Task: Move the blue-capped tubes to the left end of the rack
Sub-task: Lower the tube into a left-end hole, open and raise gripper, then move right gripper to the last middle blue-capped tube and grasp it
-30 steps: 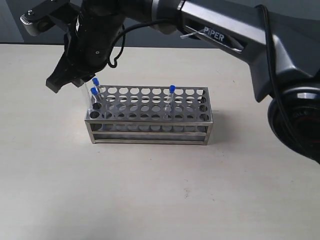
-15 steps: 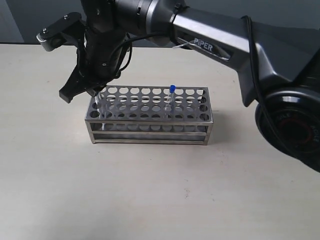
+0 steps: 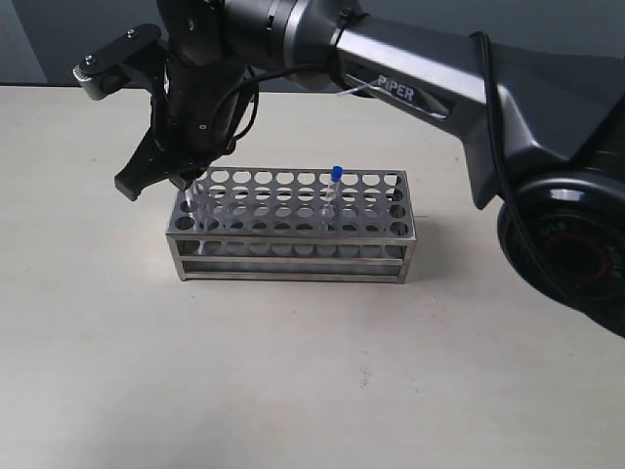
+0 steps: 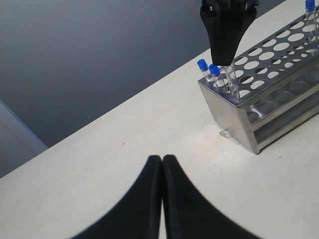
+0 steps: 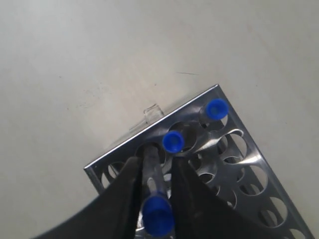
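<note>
- The right gripper (image 5: 154, 169) is opening around one blue-capped tube (image 5: 158, 219), whose glass runs almost upright down into a hole at the left end of the rack (image 3: 293, 256)
- Just beside it, two more tubes (image 5: 173, 141) stand in neighbouring holes
- The last tube (image 3: 334, 191) stands mid-rack, on the right arm's side
- The left gripper (image 4: 162, 162), fingers together, sits well apart from the rack

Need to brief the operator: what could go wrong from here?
1. The tube in the right claw is already down in its hole, but it may catch on the opening fingers and get pulled back up.
2. The claw is close to the nearest seated tube; opening or lifting away could knock it.
</note>
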Motion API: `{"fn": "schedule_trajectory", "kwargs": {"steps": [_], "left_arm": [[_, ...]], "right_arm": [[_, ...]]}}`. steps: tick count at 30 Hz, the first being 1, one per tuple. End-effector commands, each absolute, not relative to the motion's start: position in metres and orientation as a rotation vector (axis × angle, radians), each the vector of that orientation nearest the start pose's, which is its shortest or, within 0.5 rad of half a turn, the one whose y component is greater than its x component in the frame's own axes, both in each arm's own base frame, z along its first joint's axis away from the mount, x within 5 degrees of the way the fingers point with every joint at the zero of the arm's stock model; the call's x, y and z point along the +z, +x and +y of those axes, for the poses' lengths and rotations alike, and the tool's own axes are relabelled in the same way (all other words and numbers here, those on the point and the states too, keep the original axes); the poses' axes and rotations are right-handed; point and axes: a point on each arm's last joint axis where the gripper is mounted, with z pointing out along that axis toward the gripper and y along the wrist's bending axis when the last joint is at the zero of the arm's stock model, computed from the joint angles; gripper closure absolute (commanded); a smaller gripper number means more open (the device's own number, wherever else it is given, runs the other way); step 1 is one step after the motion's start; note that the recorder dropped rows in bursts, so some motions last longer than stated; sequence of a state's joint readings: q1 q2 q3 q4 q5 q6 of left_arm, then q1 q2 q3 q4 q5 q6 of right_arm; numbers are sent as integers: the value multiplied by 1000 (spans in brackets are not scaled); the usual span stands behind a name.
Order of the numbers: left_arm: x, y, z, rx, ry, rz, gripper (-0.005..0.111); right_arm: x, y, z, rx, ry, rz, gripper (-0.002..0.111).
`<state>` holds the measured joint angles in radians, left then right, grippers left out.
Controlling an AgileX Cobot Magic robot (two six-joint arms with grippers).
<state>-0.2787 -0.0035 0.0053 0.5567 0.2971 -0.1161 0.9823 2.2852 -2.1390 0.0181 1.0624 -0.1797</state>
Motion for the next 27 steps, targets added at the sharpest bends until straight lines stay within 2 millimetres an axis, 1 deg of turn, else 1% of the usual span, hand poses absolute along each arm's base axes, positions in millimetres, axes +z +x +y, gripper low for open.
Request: {"fn": "schedule_trajectory", "kwargs": {"steps": [1, 5, 7, 11, 14, 15, 17, 18, 19, 23, 27], "left_arm": [[191, 56, -2, 228, 486, 1667, 106], [191, 56, -2, 228, 486, 1667, 106], [191, 56, -2, 228, 486, 1667, 106], [191, 56, -2, 228, 486, 1667, 106], [191, 56, -2, 228, 486, 1667, 106], [191, 56, -2, 228, 486, 1667, 106], [191, 56, -2, 228, 486, 1667, 106], [191, 56, -2, 228, 486, 1667, 106], [191, 56, -2, 228, 486, 1667, 106], [191, 56, -2, 228, 486, 1667, 106], [191, 56, -2, 228, 486, 1667, 106]], "right_arm": [[241, 281, 418, 259, -1465, 2286, 77], [241, 281, 418, 260, -1460, 2290, 77], [244, 281, 417, 254, -1455, 2282, 77], [264, 280, 411, 238, -1409, 2264, 77], [282, 282, 398, 134, -1332, 2279, 77], [288, 284, 392, 63, -1296, 2289, 77], [292, 288, 379, -72, -1231, 2340, 77], [294, 291, 376, -82, -1205, 2344, 77], [294, 297, 372, -83, -1175, 2360, 77], [281, 315, 350, -69, -1102, 2469, 77], [270, 330, 334, -54, -1046, 2548, 77]]}}
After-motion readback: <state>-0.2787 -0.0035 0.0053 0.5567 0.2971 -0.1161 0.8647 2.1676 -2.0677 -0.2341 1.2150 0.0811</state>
